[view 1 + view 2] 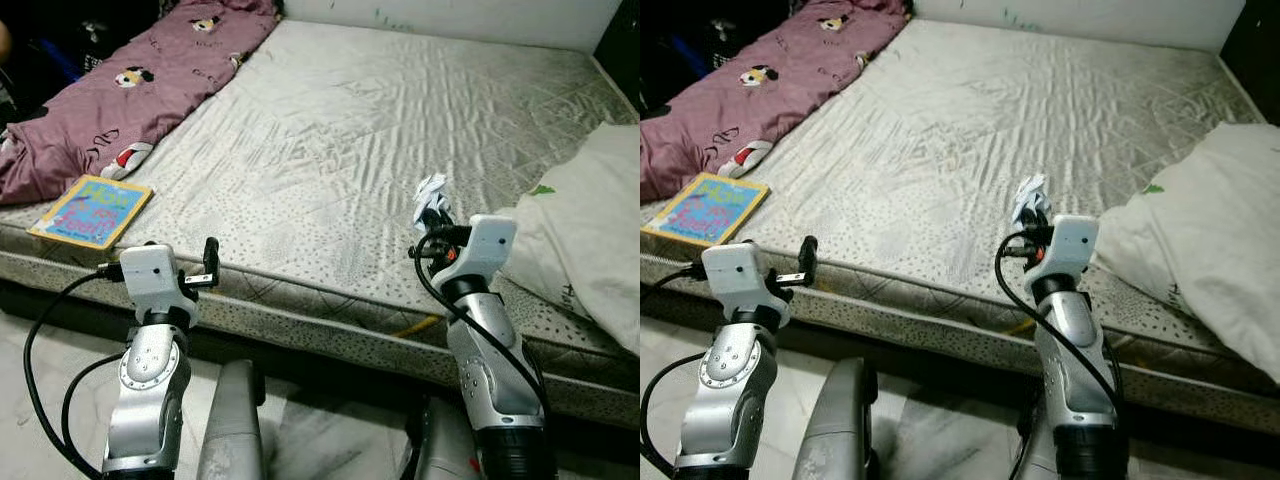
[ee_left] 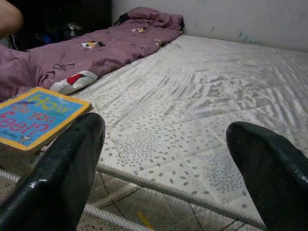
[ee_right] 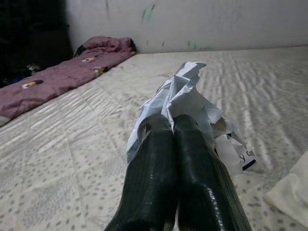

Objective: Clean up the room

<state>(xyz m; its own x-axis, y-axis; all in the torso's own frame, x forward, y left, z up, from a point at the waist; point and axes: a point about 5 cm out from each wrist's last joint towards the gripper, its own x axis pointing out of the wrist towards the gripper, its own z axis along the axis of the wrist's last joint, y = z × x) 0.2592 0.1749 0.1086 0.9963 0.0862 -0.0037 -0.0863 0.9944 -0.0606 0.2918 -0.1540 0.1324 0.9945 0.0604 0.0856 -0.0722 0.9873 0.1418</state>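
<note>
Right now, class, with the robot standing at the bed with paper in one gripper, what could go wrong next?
1. The right gripper pinches only an edge of the crumpled paper; it may tear or slip out when carried.
2. The book lies at the mattress corner, beside the open left gripper; a careless swing could knock it off.
3. The pillow sits close to the right arm and could be snagged.

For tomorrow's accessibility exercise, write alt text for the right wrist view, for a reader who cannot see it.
The right pincer, its two black fingers pressed together, grips a crumpled white paper above a pale dotted mattress. A purple blanket lies along the mattress's left side, below a white wall.
</note>
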